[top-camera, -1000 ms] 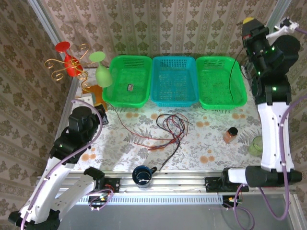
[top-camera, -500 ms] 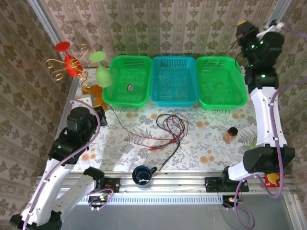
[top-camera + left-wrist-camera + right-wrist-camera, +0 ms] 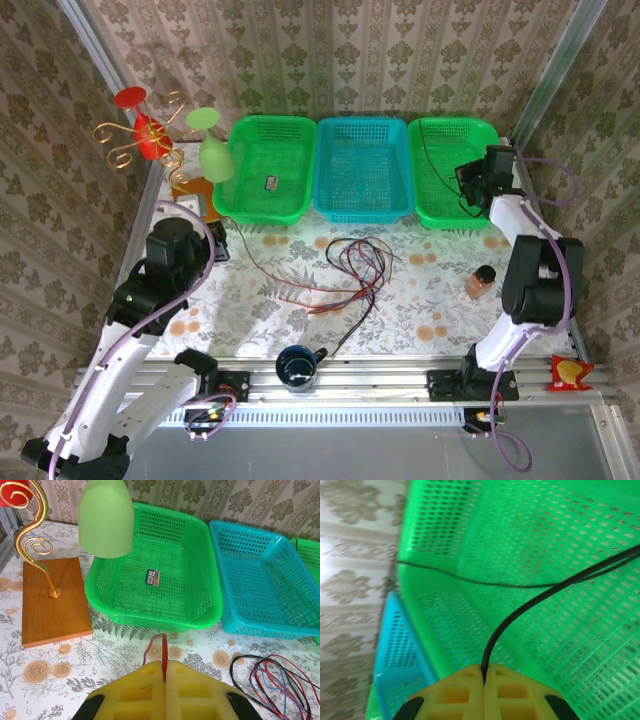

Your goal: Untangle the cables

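Left gripper (image 3: 164, 672) pinched tight on a red-brown cable (image 3: 152, 647), right gripper (image 3: 484, 675) clamped on a black cable (image 3: 530, 602) over the green basket (image 3: 570, 540); one hard pull could cinch the tangle (image 3: 358, 268) — or slip a cable free.

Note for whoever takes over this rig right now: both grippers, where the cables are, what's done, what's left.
Left gripper: shut on a red cable that runs back into the tangle.
Right gripper: shut on a black cable, over the right green basket; the cable lies partly in it.
The tangle: the other cables, looped together mid-table.
Done: the black cable looks clear of the tangle.
Left: release it, pull the red cable free, separate the rest.
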Motion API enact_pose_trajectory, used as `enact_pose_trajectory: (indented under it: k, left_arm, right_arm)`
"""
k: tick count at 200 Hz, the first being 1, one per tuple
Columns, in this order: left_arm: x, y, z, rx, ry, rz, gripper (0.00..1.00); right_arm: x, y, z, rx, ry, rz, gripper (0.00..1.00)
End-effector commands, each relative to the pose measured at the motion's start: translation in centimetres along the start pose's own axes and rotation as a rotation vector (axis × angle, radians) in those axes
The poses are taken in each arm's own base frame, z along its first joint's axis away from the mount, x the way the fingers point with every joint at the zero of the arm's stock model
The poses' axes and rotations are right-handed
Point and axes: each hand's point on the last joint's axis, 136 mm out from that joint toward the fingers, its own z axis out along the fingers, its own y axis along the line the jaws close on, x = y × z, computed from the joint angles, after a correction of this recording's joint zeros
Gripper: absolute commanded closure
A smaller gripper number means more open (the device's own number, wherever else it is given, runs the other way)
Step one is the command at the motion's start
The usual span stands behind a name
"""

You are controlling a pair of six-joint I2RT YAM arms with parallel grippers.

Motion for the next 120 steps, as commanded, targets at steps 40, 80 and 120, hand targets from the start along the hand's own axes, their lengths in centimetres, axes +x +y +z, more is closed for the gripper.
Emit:
enact_pose_trajectory:
  k: [40,80,120]
  left_arm:
    - [-1.1,-0.5,-0.5,0.019,-0.013,-0.021,1.00]
    - [-1.3,-0.8,-0.2,0.025,-0.004,-0.017,1.00]
    - [-1.5,-0.9,-0.3,0.028,-0.002,-0.007,1.00]
  right_arm:
    - [2.1,-5.7,3.9,0.371,0.152,0.052,1.00]
    - [3.1,-8.5,4.2,0.562,0.146,-0.022,1.00]
    - [4.0,-9.5,5.6,0.613,0.177,-0.083,1.00]
